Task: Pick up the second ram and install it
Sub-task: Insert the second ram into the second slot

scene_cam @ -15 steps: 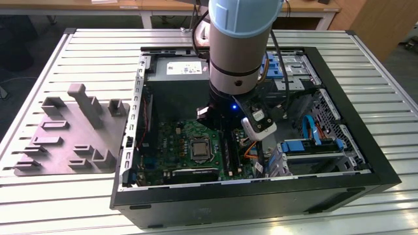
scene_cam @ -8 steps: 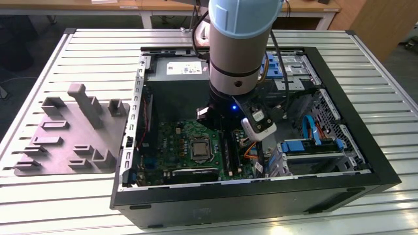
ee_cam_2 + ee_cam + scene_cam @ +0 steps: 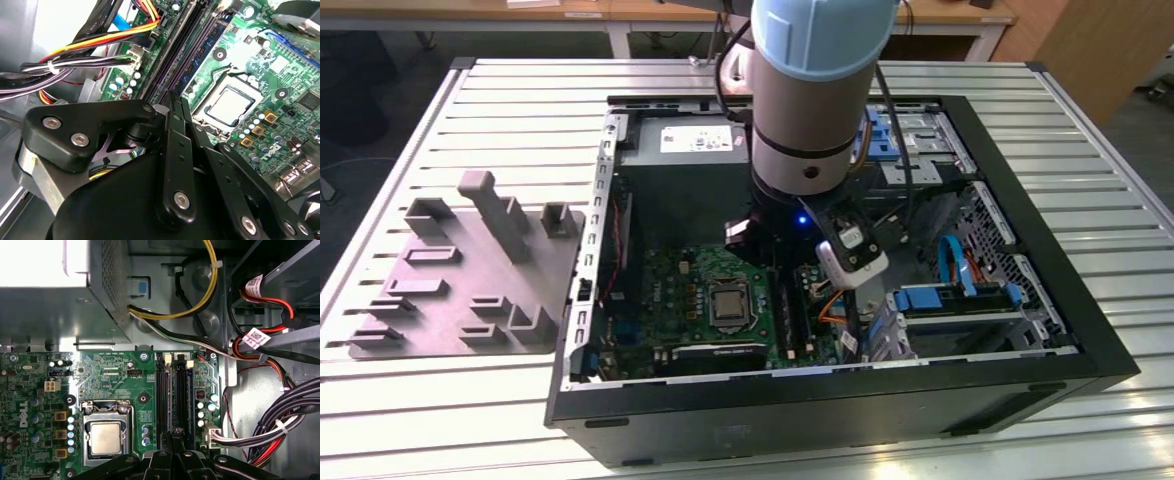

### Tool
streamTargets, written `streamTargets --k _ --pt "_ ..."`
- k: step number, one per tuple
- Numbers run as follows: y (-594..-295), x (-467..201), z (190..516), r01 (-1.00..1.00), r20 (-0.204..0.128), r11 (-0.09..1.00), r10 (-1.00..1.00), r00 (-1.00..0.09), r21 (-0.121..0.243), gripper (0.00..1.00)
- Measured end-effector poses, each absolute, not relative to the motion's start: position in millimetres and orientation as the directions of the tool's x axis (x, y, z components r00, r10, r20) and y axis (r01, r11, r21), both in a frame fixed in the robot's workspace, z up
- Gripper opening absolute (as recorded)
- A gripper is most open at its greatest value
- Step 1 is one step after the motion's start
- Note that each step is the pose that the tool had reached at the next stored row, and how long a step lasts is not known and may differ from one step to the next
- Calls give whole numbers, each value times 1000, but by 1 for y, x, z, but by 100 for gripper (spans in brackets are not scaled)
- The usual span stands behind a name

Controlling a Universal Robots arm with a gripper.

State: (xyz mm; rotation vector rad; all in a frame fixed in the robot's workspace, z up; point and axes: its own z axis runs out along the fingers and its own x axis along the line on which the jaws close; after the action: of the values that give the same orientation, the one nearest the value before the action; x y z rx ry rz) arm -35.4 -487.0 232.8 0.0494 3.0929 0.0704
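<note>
Seemingly near done: gripper (image 3: 173, 97) jaws pressed together, nothing pinched, tips just over the second ram (image 3: 192, 52). It looks slotted, at the exterior view's right of the CPU (image 3: 724, 300) — full seating unconfirmed.

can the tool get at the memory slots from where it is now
Likely yes: the tool hangs right above the memory slots with its fingers closed. Nothing lies between them, and the cable bundle sits clear beside the board.
</note>
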Motion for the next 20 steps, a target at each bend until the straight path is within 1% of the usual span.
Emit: streamTargets --k 20 --pt "-487 -34 228 31 -47 998 33 -998 46 11"
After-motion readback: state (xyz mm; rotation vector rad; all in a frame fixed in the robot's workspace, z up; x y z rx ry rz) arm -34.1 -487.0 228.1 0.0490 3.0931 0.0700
